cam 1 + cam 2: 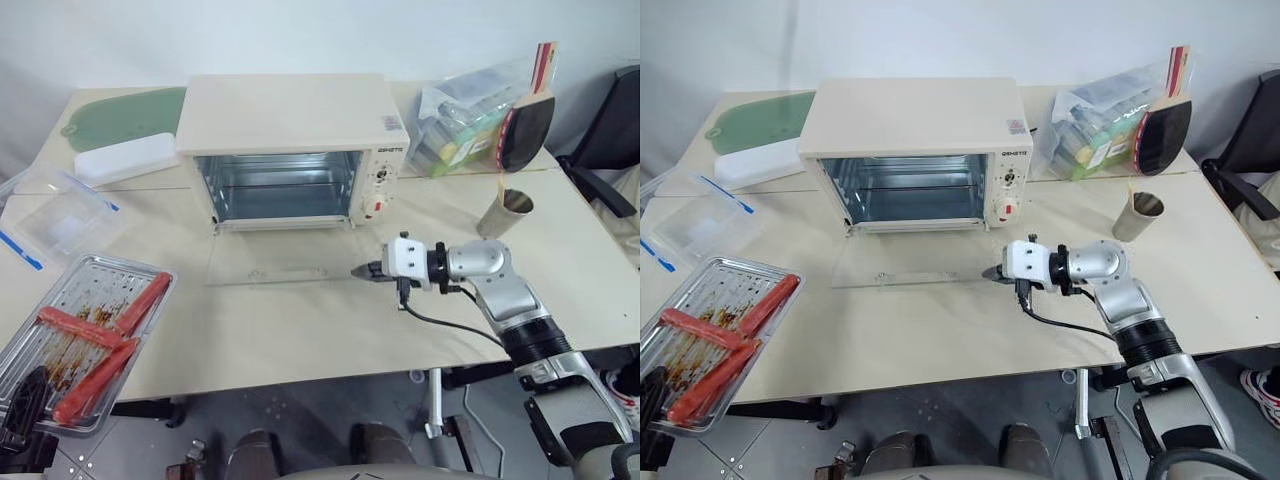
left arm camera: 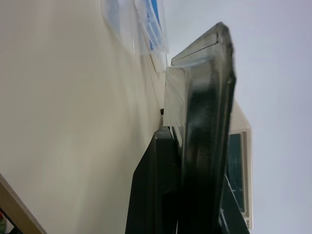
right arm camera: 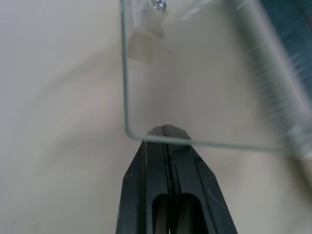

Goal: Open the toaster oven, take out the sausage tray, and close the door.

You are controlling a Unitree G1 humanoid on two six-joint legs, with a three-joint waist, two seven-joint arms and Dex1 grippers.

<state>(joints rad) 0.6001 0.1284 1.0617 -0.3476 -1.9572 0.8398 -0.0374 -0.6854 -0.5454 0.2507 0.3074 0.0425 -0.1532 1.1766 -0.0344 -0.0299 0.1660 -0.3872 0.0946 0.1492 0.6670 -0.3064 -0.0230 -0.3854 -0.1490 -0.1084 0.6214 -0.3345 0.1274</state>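
The right gripper (image 1: pixel 362 271) has its two black fingers pressed together with nothing between them. The tips sit right at the edge of the door (image 1: pixel 275 268), near one rounded corner. It looks as if the tips slip just under the glass, but the view is too close to be sure. The door is one flat sheet of clear glass, lying open and flat on the pale table (image 1: pixel 300 340). A small cream block with one shiny screw is fixed to the glass a little way in from the tips.

Just behind the door stands one toaster oven (image 1: pixel 290 115). It is a cream box with a shiny metal inside, and the inside is empty. Its red-tipped knobs are on the side nearest the gripper's arm.

Far across the table from that gripper, the left gripper (image 1: pixel 25 400) is clamped on the near rim of the one sausage tray (image 1: pixel 75 290), at the table's front corner. The tray is shallow, shiny metal, with a ridged base and brown stains. Three long red sausages lie in it.

Beyond the tray lies one clear plastic box (image 1: pixel 55 215) with blue clips. Behind the right arm stands one metal cup (image 1: pixel 505 213).
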